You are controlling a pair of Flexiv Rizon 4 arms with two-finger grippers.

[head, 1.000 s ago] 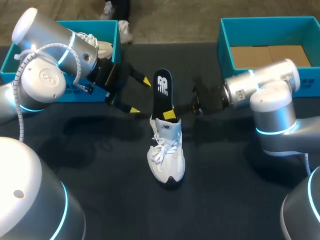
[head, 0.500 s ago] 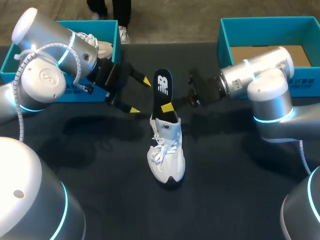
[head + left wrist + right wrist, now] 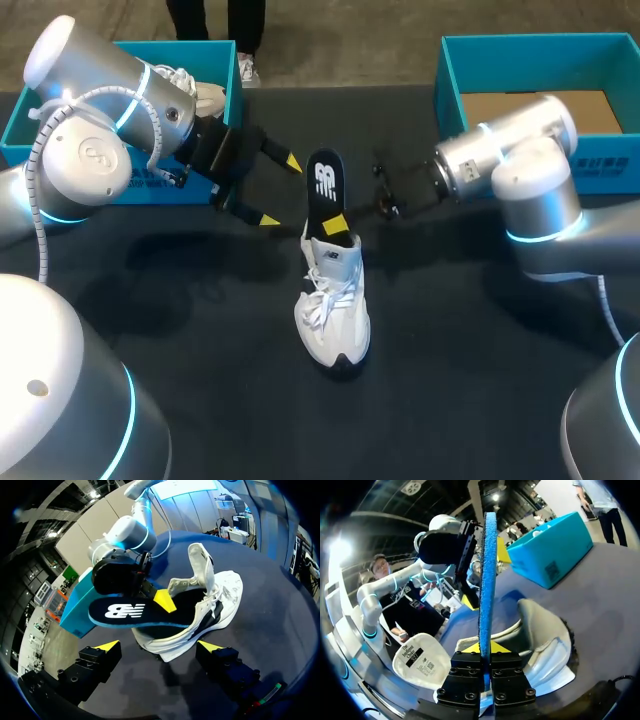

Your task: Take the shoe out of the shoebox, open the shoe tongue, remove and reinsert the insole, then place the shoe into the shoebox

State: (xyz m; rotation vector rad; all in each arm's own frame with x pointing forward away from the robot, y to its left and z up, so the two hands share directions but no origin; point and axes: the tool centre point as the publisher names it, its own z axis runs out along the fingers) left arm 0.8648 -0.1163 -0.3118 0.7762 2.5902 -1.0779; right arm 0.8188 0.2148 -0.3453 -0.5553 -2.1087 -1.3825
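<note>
Right jaws are shut on the insole (image 3: 324,185), which is gripped about midway along, just above the collar of the shoe (image 3: 335,305). In the right wrist view the blue foam is seen edge-on, rising straight from between the closed fingers. The insole's front part is hidden inside the shoe, and its printed end sticks out toward the bench's far edge. The white shoe rests on its sole at the middle of the bench, toe toward the near edge, with the tongue (image 3: 201,567) lifted clear of the opening.

Against the earlier pictures, the insole's free end is found a little lower and nearer the shoe, and the right arm's wrist has been swung toward the far edge. This is judged to be the insole being fed back in, though how deep it sits cannot be told. The shoe itself has not been shifted.

Left jaws are held wide open with nothing in them, just beside the insole's free end, unchanged from before. One shoebox (image 3: 185,46) is set at the far left corner, another shoebox (image 3: 540,40) at the far right.
</note>
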